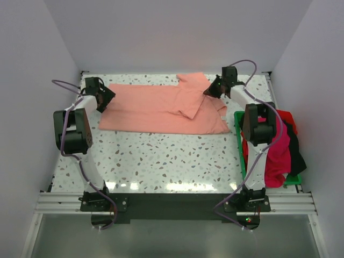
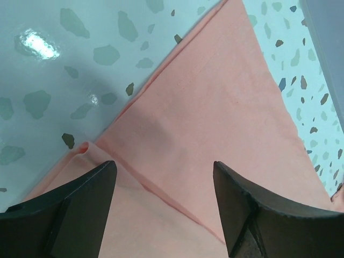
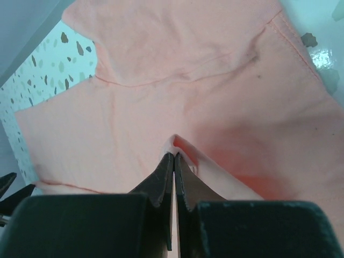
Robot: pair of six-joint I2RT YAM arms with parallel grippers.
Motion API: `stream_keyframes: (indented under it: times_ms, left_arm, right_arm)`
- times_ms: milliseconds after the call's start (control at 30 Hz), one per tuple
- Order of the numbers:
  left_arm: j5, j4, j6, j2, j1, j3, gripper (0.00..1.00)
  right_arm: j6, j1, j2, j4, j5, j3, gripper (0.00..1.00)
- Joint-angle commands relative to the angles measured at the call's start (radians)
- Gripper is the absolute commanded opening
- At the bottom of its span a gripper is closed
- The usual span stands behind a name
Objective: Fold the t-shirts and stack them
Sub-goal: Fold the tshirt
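Observation:
A salmon-pink t-shirt (image 1: 156,110) lies spread across the far half of the table, one sleeve folded over its middle. My left gripper (image 1: 105,100) hovers at its left edge. In the left wrist view this gripper (image 2: 164,180) is open, and the pink cloth (image 2: 215,107) with a folded hem lies flat under the gap. At the shirt's far right my right gripper (image 1: 208,92) is shut. In the right wrist view it (image 3: 174,155) pinches a small raised fold of the same t-shirt (image 3: 161,80). More t-shirts, magenta (image 1: 277,153), red and black (image 1: 294,150), are heaped at the right.
A green plastic tray (image 1: 239,144) at the table's right edge holds the heap of shirts. White speckled tabletop (image 1: 161,158) shows between the pink shirt and the arm bases. Grey walls close in the left, far and right sides.

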Motion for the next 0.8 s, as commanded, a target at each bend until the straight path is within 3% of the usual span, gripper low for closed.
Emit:
stream_keyframes:
  times_ms: [0, 133, 333, 433, 633, 767]
  left_arm:
    - [0.01, 0.091, 0.028, -0.051, -0.002, -0.013, 0.78]
    - [-0.009, 0.083, 0.019, -0.083, 0.0, -0.065, 0.78]
    - [-0.014, 0.108, -0.007, -0.146, 0.0, -0.177, 0.76]
    - [-0.009, 0.119, -0.014, -0.177, -0.003, -0.221, 0.74]
    - [-0.021, 0.126, -0.034, -0.22, -0.017, -0.287, 0.71]
    - [-0.047, 0.09, -0.07, -0.207, -0.043, -0.304, 0.7]
  right_arm:
    - [0.05, -0.007, 0.016, 0.087, -0.027, 0.045, 0.0]
    - [0.092, -0.009, 0.03, 0.153, -0.055, 0.03, 0.0]
    - [0.066, -0.009, -0.024, 0.172, -0.051, -0.022, 0.48]
    - [0.023, -0.007, -0.105, 0.131, 0.008, -0.073, 0.61]
    - [-0.022, 0.01, -0.318, 0.112, 0.118, -0.341, 0.62]
    - [-0.042, 0.049, -0.361, 0.135, 0.161, -0.472, 0.62]
